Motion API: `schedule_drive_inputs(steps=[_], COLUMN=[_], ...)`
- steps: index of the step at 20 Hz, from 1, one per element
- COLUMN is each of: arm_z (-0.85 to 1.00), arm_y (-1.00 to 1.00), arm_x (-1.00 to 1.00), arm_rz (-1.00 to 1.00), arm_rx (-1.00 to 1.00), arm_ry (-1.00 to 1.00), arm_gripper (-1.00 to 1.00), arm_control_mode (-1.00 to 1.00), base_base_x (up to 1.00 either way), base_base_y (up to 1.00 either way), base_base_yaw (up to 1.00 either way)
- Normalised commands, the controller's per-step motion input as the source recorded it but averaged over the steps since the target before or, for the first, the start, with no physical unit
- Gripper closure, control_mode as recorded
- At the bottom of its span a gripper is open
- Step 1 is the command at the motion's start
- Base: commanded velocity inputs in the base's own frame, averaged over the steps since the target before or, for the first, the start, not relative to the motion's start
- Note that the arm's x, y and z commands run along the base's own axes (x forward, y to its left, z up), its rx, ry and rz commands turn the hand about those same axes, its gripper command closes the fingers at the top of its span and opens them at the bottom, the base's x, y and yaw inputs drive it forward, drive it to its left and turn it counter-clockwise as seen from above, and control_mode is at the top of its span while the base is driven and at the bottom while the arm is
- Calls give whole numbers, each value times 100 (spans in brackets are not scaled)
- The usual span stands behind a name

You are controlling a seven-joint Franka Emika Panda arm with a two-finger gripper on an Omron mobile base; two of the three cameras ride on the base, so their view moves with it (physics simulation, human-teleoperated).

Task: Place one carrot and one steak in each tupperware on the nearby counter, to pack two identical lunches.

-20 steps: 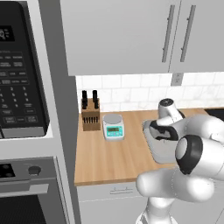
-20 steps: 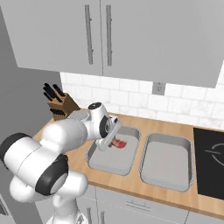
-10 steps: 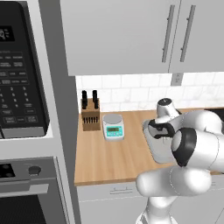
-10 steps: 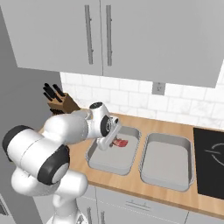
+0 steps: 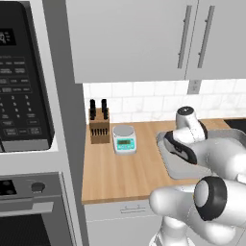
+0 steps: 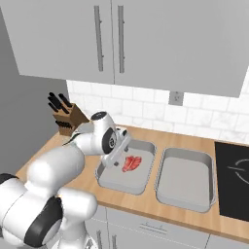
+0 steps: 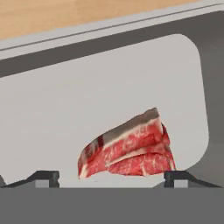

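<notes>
The gripper hangs wide open, holding nothing, over 1 steak in the left tupperware. The right tupperware sits just beside it (rims nearly touching) on the counter, the scale well apart.

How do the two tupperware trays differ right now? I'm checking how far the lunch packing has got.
The left tupperware holds a red steak; the right tupperware holds nothing. The claw hangs over the left tupperware, its jaws apart with the steak lying between them on the tray floor; nothing hangs over the right one. Both are grey, shallow, round-cornered, side by side on the counter, and neither holds a carrot.
</notes>
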Motion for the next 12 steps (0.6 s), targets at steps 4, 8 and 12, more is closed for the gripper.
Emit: schedule_drive_inputs(steps=[4, 8, 12], arm_z=[88, 95, 30], arm_y=[5, 7, 17], arm_x=[-75, -85, -92], arm_rz=[0, -3, -2], arm_rx=[0, 8, 10], arm_ry=[-4, 0, -11], arm_gripper=[-100, -100, -100], arm_control_mode=[-100, -100, -100], base_base_x=[0, 0, 0], base_base_y=[0, 0, 0], base_base_yaw=[0, 0, 0])
